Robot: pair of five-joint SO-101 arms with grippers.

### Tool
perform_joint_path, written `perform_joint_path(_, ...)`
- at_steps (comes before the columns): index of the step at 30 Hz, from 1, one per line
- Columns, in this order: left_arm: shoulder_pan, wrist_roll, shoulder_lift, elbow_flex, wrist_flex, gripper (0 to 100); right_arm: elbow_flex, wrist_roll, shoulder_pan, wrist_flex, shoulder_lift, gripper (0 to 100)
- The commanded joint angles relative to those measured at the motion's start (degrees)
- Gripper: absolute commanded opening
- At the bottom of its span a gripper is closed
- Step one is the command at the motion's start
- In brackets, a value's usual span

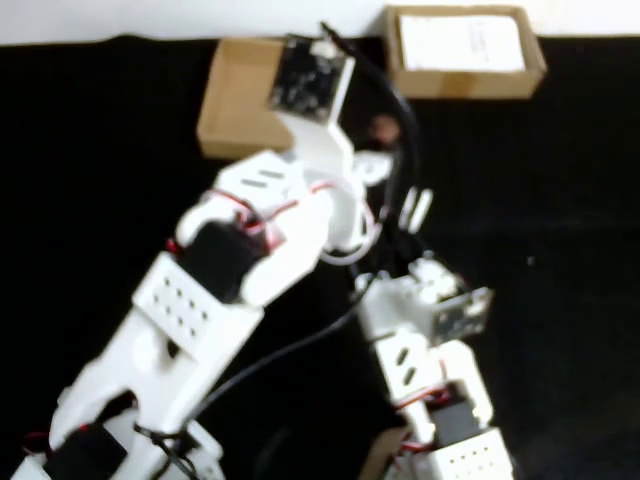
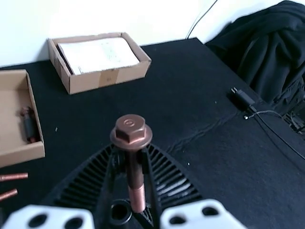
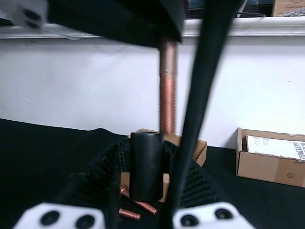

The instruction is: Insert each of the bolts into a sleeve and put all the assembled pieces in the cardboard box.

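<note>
My left gripper [image 2: 129, 174] is shut on a copper bolt [image 2: 131, 136] with a hex head, held upright by its shaft. My right gripper [image 3: 145, 193] is shut on a black sleeve [image 3: 146, 152], also upright. The bolt [image 3: 167, 86] hangs just to the right of the sleeve's opening, its tip at the sleeve's top rim; it has not entered. The open cardboard box [image 2: 14, 148] holds one assembled piece [image 2: 28, 125]. Two loose bolts [image 2: 12, 177] lie on the black table beside that box. From above, both arms meet in front of the box [image 1: 235, 100].
A second cardboard box [image 1: 465, 50] with white paper inside stands at the back right. A black cable [image 3: 200, 95] runs close past the sleeve and bolt. Dark cloth [image 2: 281, 43] and a small plug [image 2: 243, 98] lie at the table's far side.
</note>
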Motion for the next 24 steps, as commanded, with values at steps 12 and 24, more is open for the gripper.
perform_joint_path(12,1.27,-3.69,-2.95,1.27,-0.53,1,7.52,-0.18,0.04,-0.84,-0.22,0.6)
perform_joint_path(24,-1.36,-3.69,-3.38,4.26,-0.53,1,7.52,-0.18,0.04,-0.84,-0.31,0.6)
